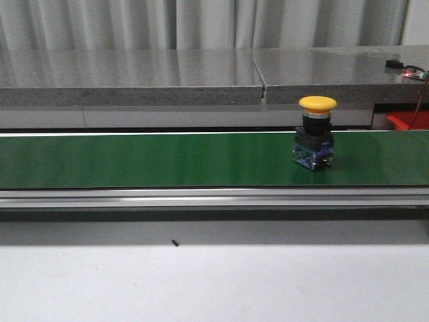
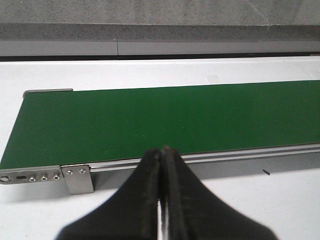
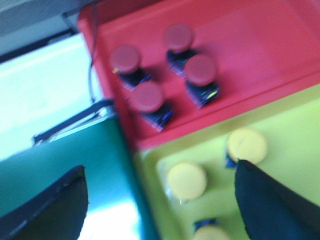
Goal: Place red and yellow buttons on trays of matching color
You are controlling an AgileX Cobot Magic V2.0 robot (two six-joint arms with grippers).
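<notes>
**Left gripper shut and empty, right open over the trays**

Left gripper (image 2: 161, 200) is closed on nothing, green belt (image 2: 165, 120) beyond; right gripper (image 3: 160, 200) hangs open, empty, over yellow tray (image 3: 290, 150), red tray (image 3: 260, 55) beyond; yellow button (image 1: 316, 131) stands upright on the belt, far from both, and may ride past or topple if nudged.

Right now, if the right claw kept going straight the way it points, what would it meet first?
Probably the yellow tray: the open right claw hangs over its edge beside a yellow button. The view is blurred, so depth is uncertain.
</notes>
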